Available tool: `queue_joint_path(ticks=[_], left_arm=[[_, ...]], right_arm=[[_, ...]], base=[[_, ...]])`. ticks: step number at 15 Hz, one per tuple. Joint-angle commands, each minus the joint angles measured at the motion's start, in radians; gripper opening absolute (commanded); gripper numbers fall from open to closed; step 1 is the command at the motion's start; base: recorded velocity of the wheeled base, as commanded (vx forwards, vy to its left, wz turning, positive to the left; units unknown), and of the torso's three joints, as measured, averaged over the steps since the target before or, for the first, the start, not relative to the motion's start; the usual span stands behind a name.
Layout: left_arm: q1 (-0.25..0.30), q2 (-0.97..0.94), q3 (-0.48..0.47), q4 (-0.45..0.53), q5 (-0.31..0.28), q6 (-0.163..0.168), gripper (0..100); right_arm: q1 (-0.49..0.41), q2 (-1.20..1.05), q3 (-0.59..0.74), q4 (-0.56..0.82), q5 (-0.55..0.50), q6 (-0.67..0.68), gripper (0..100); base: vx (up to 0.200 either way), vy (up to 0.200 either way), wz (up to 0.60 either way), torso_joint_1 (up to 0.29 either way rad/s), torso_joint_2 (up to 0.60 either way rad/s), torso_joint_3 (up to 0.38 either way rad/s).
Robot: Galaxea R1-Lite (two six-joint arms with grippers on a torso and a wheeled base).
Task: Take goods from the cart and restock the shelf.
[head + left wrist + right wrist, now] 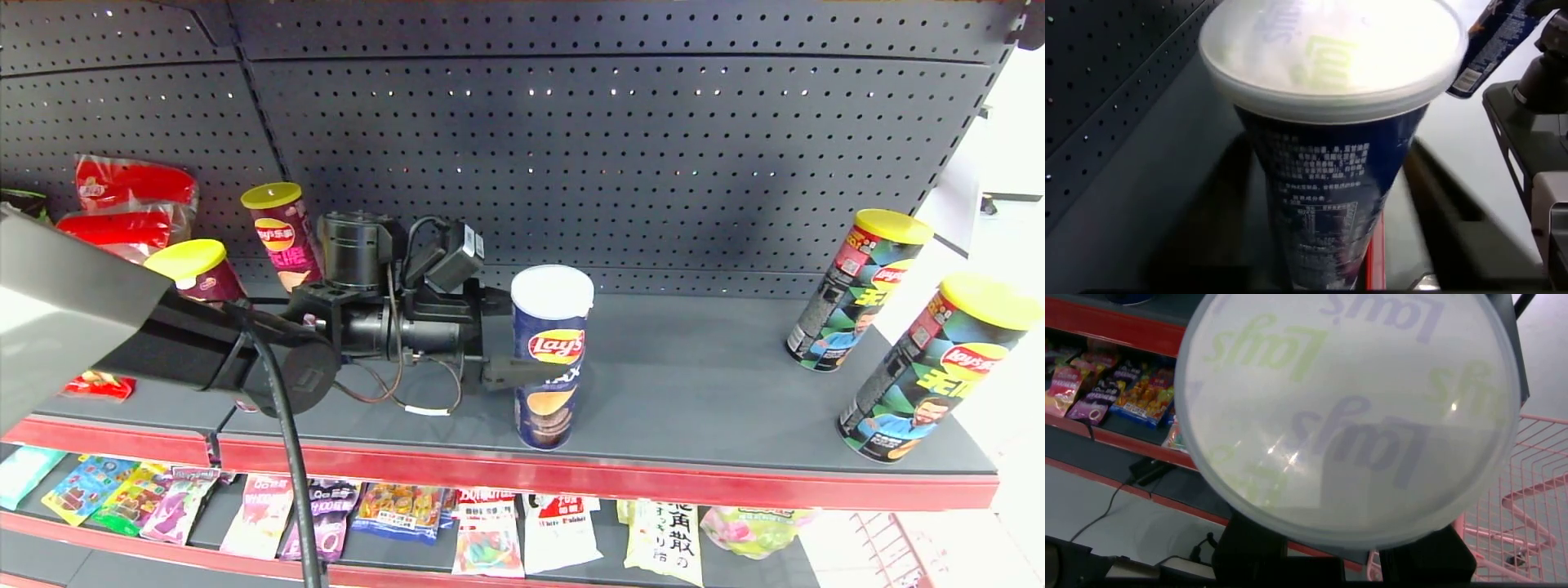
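A blue chips can [549,355] with a white lid stands upright on the dark shelf board [694,384], near its red front edge. My left gripper [531,369] comes in from the left and is opening around the can at mid-height. In the left wrist view, the can [1327,163] sits between the dark fingers [1241,188]. My right gripper [1355,559] is shut on a second can, whose pale lid [1347,416] hides most of the gripper. That blue can [1490,41] also shows in the left wrist view, off the shelf.
Two purple cans [282,233] with yellow lids and red bags [131,204] stand at the shelf's back left. Two dark green cans [857,290] [939,367] stand at the right. Snack bags [490,531] fill the lower shelf. A pink cart [1527,498] stands beside it.
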Motion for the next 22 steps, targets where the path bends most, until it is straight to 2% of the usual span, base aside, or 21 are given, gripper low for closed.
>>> queue_joint_path(ticks=[1,3,6,7,8,10,12,13,14,15,17,18,20,21,22], left_arm=[[0.000,-0.020,0.022,-0.004,0.000,-0.001,100],[0.014,-0.063,0.095,-0.005,0.000,0.002,100],[0.082,-0.207,0.282,-0.005,0.000,0.003,100],[0.097,-0.227,0.302,-0.005,0.000,0.005,100],[0.151,-0.290,0.362,-0.019,0.014,0.006,100],[0.210,-0.354,0.444,-0.079,0.024,0.006,100],[0.238,-0.423,0.511,-0.131,0.153,0.005,100],[0.240,-0.466,0.545,-0.157,0.399,-0.001,100],[0.232,-0.494,0.572,-0.168,0.502,-0.007,100],[0.218,-0.512,0.592,-0.170,0.515,-0.026,100],[0.195,-0.593,0.617,-0.157,0.528,-0.172,100],[0.184,-0.647,0.635,-0.133,0.548,-0.213,100],[0.172,-0.787,0.677,0.013,0.577,-0.222,100],[0.166,-0.880,0.684,0.131,0.578,-0.222,100],[0.166,-1.001,0.684,0.311,0.578,-0.222,100]], right_arm=[[0.001,0.002,0.000,0.000,0.000,0.000,0],[0.001,0.002,0.000,0.000,0.000,0.000,0],[-0.001,0.002,0.000,0.000,0.000,0.000,0],[0.001,0.002,0.000,0.000,0.002,0.000,0],[0.001,0.002,0.000,0.000,0.003,0.000,0],[0.001,0.002,0.000,0.000,0.005,0.000,0],[-0.001,0.002,0.000,0.000,0.000,0.001,0],[-0.013,0.003,-0.001,0.000,0.000,-0.005,0],[-0.013,0.008,-0.008,0.000,0.003,-0.008,0],[-0.012,0.022,-0.027,-0.002,0.002,-0.008,0],[-0.012,0.167,-0.190,0.000,0.005,-0.008,0],[-0.009,0.258,-0.268,-0.002,0.014,-0.010,0],[0.014,0.417,-0.380,-0.005,0.069,-0.011,0],[0.034,0.485,-0.429,-0.003,0.104,-0.016,0],[0.067,0.574,-0.478,-0.003,0.121,-0.039,0]], base=[[0.000,0.000,0.00,0.000,0.00,0.000],[0.000,0.000,0.00,0.000,0.00,0.000],[0.000,0.000,0.00,0.000,0.00,0.000],[0.000,0.000,0.00,0.000,0.00,0.000],[0.000,0.000,0.00,0.000,0.00,0.000],[0.000,0.000,0.00,0.000,0.00,0.000],[0.000,0.000,0.00,0.000,0.00,0.000],[0.000,0.000,0.00,0.000,0.00,0.000],[0.000,0.000,0.00,0.000,0.00,0.000],[0.000,0.000,0.00,0.000,0.00,0.000],[0.000,0.000,0.00,0.000,0.00,0.000],[0.000,0.000,0.00,0.000,0.00,0.000],[0.000,0.000,0.00,0.000,0.00,0.000],[0.000,0.000,0.00,0.000,0.00,0.000],[0.000,0.000,0.00,0.000,0.00,0.000]])
